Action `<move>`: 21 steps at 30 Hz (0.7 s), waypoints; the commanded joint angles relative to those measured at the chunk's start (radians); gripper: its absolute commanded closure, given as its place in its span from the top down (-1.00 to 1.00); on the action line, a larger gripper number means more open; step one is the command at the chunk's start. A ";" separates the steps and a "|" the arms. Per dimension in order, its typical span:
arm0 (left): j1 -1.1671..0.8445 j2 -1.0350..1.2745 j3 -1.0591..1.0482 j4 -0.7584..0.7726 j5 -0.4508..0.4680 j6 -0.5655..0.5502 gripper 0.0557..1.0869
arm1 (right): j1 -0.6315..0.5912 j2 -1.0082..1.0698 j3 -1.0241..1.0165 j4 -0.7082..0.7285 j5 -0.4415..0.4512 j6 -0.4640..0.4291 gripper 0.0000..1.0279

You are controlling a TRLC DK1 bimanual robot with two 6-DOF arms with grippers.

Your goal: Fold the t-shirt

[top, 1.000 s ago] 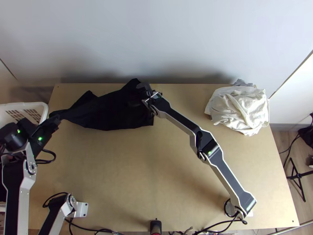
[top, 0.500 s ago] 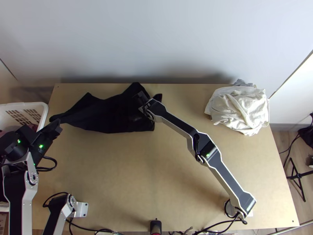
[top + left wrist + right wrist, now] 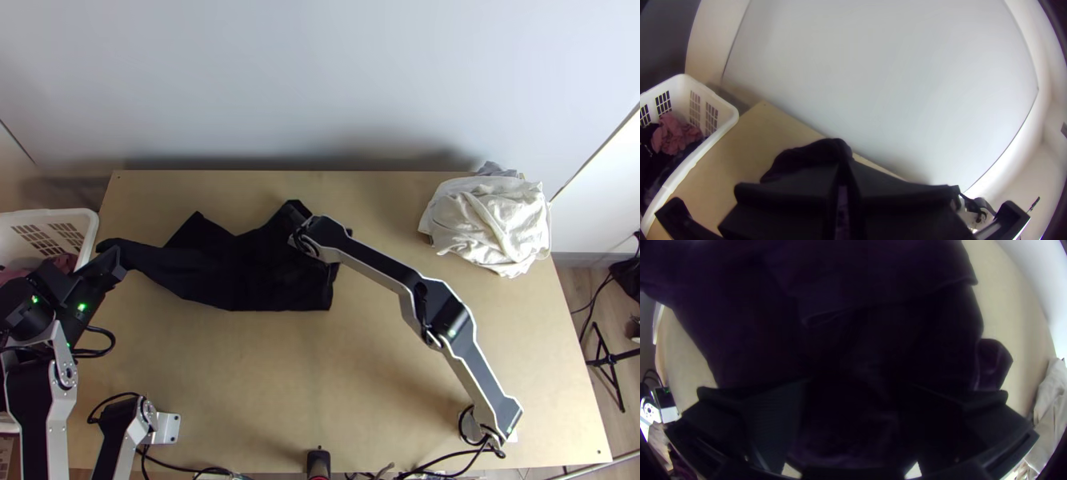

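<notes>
The black fabric t-shirt [image 3: 240, 276] lay on the far left part of the light wooden table [image 3: 240, 384], rumpled and partly folded over itself, broad under the right arm and drawn narrow toward the left arm. The left gripper [image 3: 118, 262], at the table's left edge, had its fingers pressed together on the shirt's narrow end. The right gripper [image 3: 302, 238] was over the broad part, its fingers spread wide with dark cloth between and beyond them. A white plastic basket [image 3: 56, 214] stood beside the table's left edge; a crumpled cream-white cloth pile [image 3: 488, 220] lay at the far right.
</notes>
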State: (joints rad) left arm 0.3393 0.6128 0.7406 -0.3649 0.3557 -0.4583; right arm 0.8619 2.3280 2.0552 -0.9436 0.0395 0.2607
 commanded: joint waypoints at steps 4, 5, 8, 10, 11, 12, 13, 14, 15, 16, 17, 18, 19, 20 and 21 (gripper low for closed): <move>-0.002 -0.031 -0.032 -0.006 0.002 0.006 -0.85 | 0.026 -0.168 -0.112 0.037 -0.009 0.018 0.62; -0.003 -0.031 -0.032 -0.005 0.002 0.004 -0.85 | 0.020 -0.174 -0.102 0.043 -0.007 0.018 0.62; -0.010 -0.030 -0.032 -0.002 0.002 0.000 -0.85 | 0.002 -0.182 -0.070 0.048 0.002 0.008 0.62; -0.013 -0.028 -0.030 0.000 0.002 -0.005 -0.85 | -0.017 -0.182 -0.046 0.060 0.005 -0.005 0.62; -0.014 -0.028 -0.030 0.000 0.002 -0.010 -0.85 | -0.031 -0.179 -0.035 0.075 0.007 -0.005 0.62; -0.014 -0.027 -0.030 0.001 0.002 -0.011 -0.85 | -0.043 -0.176 -0.021 0.089 0.008 -0.003 0.62; -0.014 -0.025 -0.030 0.003 0.002 -0.011 -0.85 | -0.058 -0.167 -0.004 0.104 0.014 -0.001 0.62; -0.014 -0.025 -0.032 0.004 0.002 -0.013 -0.85 | -0.069 -0.156 0.016 0.111 0.034 0.000 0.62; -0.014 -0.024 -0.032 0.004 0.002 -0.014 -0.85 | -0.081 -0.142 0.031 0.117 0.045 0.002 0.62; -0.014 -0.022 -0.032 0.004 0.002 -0.016 -0.85 | -0.089 -0.127 0.046 0.123 0.060 0.003 0.62; -0.014 -0.022 -0.032 0.007 0.002 -0.017 -0.85 | -0.095 -0.111 0.057 0.128 0.071 0.005 0.62; -0.014 -0.022 -0.032 0.009 0.002 -0.019 -0.85 | -0.100 -0.098 0.066 0.131 0.080 0.005 0.62; -0.014 -0.021 -0.032 0.011 0.002 -0.019 -0.85 | -0.101 -0.085 0.075 0.138 0.099 0.006 0.62; -0.014 -0.021 -0.032 0.012 0.002 -0.020 -0.85 | -0.103 -0.073 0.083 0.147 0.111 0.011 0.62; -0.014 -0.021 -0.033 0.014 0.002 -0.020 -0.85 | -0.103 -0.058 0.092 0.151 0.112 0.012 0.62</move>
State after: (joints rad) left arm 0.3264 0.5888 0.7094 -0.3595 0.3573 -0.4709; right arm 0.7910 2.2059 2.0804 -0.8352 0.0971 0.2634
